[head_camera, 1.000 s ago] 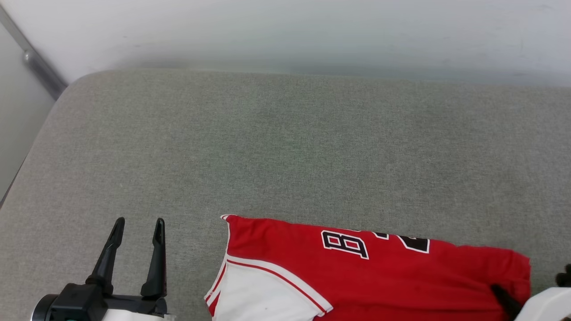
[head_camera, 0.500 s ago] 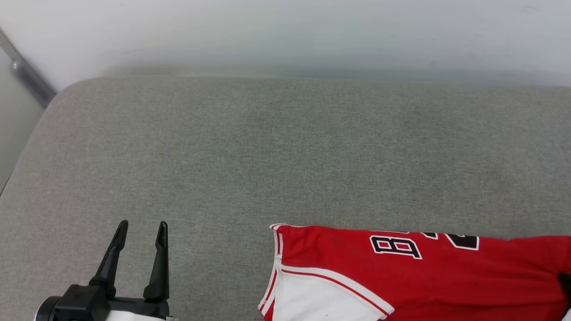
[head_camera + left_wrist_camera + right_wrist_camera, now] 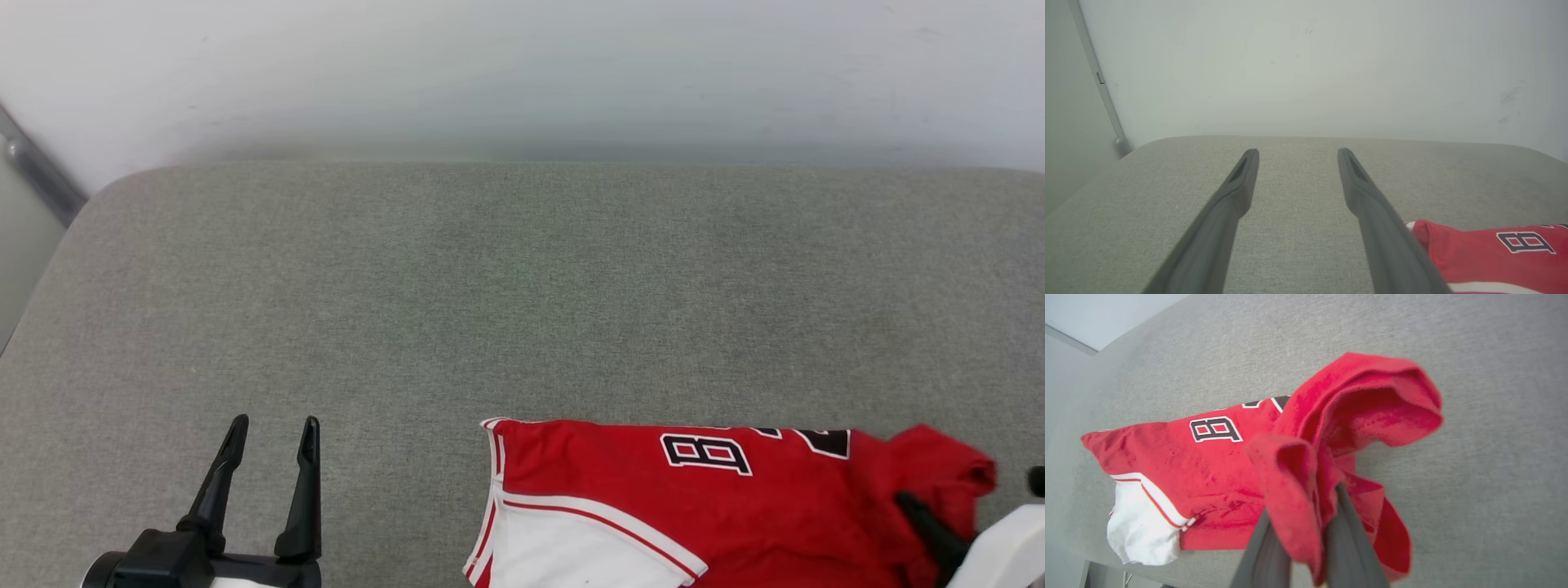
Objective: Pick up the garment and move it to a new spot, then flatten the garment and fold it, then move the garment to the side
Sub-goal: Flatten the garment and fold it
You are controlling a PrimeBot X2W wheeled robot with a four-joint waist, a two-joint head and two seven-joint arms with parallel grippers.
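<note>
The garment (image 3: 735,514), a red jersey with a white sleeve and dark block letters, lies on the grey cushion at the head view's lower right. My right gripper (image 3: 910,502) is shut on its right end. In the right wrist view the red cloth (image 3: 1216,465) is bunched and lifted around the gripper (image 3: 1327,498), and folds hide the fingertips. My left gripper (image 3: 275,422) stands open and empty over bare cushion, left of the garment. The left wrist view shows its fingers spread (image 3: 1297,152), with the garment's corner (image 3: 1494,257) just right of them.
The grey padded surface (image 3: 522,286) runs back to a white wall (image 3: 522,65). Its rounded left corner (image 3: 106,188) sits by a metal rail (image 3: 33,171). The cushion's near edge (image 3: 1069,555) lies close beside the white sleeve.
The camera has shifted slightly. The garment has slid to the right across the cushion, away from the left gripper. Its right end is now bunched up in the right gripper.
</note>
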